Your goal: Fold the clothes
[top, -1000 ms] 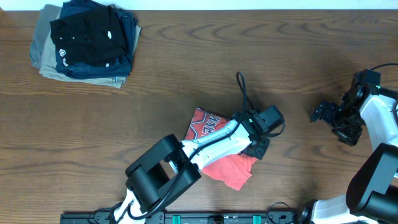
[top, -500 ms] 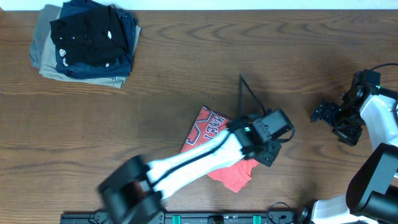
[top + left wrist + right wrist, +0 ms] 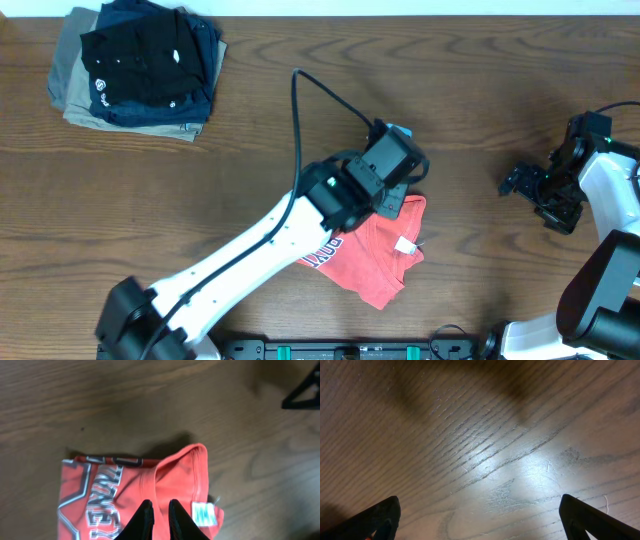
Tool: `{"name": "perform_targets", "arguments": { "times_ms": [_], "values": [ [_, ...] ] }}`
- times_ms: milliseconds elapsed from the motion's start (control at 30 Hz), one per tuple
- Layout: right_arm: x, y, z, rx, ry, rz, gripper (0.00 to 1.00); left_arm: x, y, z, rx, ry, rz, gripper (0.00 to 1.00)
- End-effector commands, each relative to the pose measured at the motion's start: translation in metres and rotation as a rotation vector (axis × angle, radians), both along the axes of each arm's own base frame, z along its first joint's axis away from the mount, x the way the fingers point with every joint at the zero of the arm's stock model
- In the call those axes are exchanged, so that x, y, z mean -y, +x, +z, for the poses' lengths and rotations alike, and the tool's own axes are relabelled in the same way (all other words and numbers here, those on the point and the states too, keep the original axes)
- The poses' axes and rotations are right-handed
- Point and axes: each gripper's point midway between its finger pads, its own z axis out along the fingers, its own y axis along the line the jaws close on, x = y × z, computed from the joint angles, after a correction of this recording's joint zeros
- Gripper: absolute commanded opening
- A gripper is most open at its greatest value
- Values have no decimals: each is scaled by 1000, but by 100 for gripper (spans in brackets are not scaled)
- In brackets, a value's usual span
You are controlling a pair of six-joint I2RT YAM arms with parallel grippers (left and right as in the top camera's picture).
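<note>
Two fingers (image 3: 145,516) of the left hand (image 3: 158,510) are sitting almost together above the red T-shirt (image 3: 175,472); whether they are pinching it, I cannot tell. It is lying bunched at lower centre of the worktop (image 3: 450,80). At right, the right hand (image 3: 477,512) is gaping wide.

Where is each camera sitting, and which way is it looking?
Overhead: above the table, looking straight down; both arms show, left pincer over the red T-shirt.
Left wrist: on the left arm, looking down at the T-shirt; its black fingers show.
Right wrist: on the right arm, facing the bare table; its wide-apart fingers show.
Shared: overhead and left wrist both see the T-shirt's white tag.
</note>
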Motion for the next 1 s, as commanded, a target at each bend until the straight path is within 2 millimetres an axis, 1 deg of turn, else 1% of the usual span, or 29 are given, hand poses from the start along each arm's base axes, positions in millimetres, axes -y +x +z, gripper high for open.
{"name": "perform_targets", "arguments": {
  "times_ms": [0,67,133,300,333,367,433,500,567,667,800,967],
  "values": [
    [2,4,3,12,-4,4,99,20,-6,-33,-91,1,-61,14],
    [2,4,3,12,-4,4,99,32,-13,-55,-153,2,-93,14],
    [2,4,3,12,-4,4,99,39,-18,-79,-205,23,-102,14],
    [2,4,3,12,-4,4,99,44,-31,-145,-319,112,-84,13],
    [2,4,3,12,-4,4,99,45,-35,-154,-337,125,-91,13],
    [2,4,3,12,-4,4,99,47,-40,-163,-360,130,-102,10],
    [2,4,3,12,-4,4,99,52,-48,-170,-387,126,-122,8],
    [2,4,3,12,-4,4,99,56,-52,-168,-381,122,-135,7],
    [2,4,3,12,-4,4,99,62,-53,-157,-363,102,-149,7],
    [2,4,3,12,-4,4,99,73,-53,-132,-324,54,-169,6],
    [2,4,3,12,-4,4,99,84,-57,-90,-264,-24,-201,7],
    [2,4,3,12,-4,4,99,96,-78,-48,-255,-123,-277,11]
  ]
}}
